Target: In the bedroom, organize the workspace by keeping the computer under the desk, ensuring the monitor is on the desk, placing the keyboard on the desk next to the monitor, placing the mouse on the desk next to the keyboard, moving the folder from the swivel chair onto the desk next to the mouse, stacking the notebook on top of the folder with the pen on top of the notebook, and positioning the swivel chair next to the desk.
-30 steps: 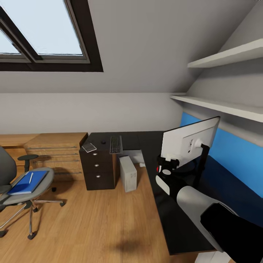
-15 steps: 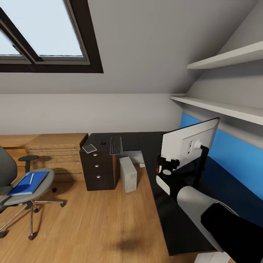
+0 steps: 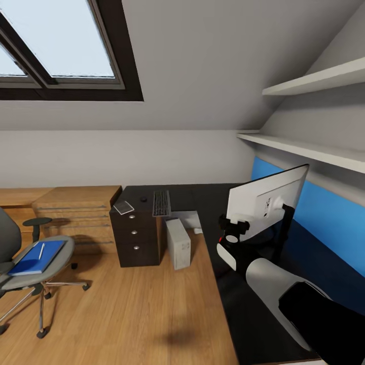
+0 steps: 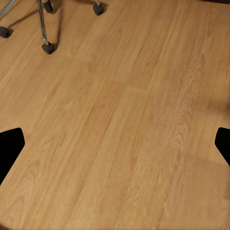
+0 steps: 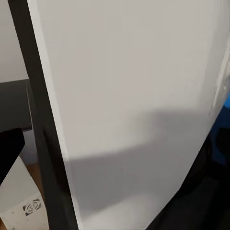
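Progress check from my end: the monitor (image 3: pixel 266 198) is up on the desk (image 3: pixel 203 195), standing on its stand on the wing that runs along the blue wall panel (image 3: pixel 329 223), with its pale back turned to me. My right gripper (image 3: pixel 233 223) is right at the monitor's near edge, and in the right wrist view the pale panel (image 5: pixel 129 110) is about all I get, so I honestly can't tell if the jaws are clamped on it or just sitting close.

The computer (image 3: pixel 178 242) is on the floor tucked under the desk beside the drawer pedestal (image 3: pixel 136 235), so I'd call that one done. The keyboard (image 3: pixel 161 202) is on the desk's far wing, well apart from the monitor, so it probably needs moving closer. The mouse (image 3: pixel 144 199) sits near the keyboard, and the notebook (image 3: pixel 123 206) lies on the pedestal corner.

Still to do: the folder (image 3: pixel 35 257) is on the swivel chair (image 3: pixel 30 263) seat with the pen (image 3: pixel 41 250) lying on top of it, and the chair is parked well away from the desk. So folder, notebook, pen stacking and the chair are all left.

The left gripper (image 4: pixel 115 143) is hanging over bare wood floor (image 4: pixel 120 96), fingers spread wide, holding nothing
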`<state>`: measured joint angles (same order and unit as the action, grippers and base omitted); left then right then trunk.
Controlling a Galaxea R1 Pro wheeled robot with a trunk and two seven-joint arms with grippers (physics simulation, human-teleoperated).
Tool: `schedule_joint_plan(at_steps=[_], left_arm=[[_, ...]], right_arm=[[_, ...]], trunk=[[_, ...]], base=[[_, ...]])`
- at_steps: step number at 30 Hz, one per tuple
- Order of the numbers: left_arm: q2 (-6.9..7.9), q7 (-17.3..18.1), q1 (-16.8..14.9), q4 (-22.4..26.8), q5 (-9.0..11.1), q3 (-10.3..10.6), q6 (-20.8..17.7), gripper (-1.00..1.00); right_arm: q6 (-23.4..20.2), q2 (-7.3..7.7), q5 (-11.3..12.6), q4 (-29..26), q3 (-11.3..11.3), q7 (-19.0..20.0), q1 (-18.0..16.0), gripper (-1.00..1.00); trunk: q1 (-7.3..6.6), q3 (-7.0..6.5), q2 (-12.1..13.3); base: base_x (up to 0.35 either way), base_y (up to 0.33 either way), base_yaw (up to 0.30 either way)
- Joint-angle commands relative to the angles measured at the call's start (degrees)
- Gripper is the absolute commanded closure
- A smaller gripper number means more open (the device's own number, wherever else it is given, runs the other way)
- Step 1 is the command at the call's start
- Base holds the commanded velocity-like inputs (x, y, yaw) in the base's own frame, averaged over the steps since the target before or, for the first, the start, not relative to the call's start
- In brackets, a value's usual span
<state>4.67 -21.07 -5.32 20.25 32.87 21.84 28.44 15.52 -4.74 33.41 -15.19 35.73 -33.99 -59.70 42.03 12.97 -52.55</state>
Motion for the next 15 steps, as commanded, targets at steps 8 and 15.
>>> schedule_joint_plan(at_steps=[8, 15], left_arm=[[0.06, -0.46, -0.04, 0.05, 0.16, 0.41, 0.19, -1.00], [0.07, -0.50, -0.04, 0.05, 0.36, 0.36, 0.27, -1.00]], right_arm=[[0.30, -0.08, 0.52, 0.04, 0.48, -0.43, -0.06, -1.00], [0.30, 0.14, 0.78, 0.35, 0.26, -0.58, -0.06, -1.00]], trunk=[[0.01, 0.08, -0.06], [0.01, 0.08, -0.06]], base=[[0.071, 0.015, 0.000], [0.024, 0.003, 0.000]])
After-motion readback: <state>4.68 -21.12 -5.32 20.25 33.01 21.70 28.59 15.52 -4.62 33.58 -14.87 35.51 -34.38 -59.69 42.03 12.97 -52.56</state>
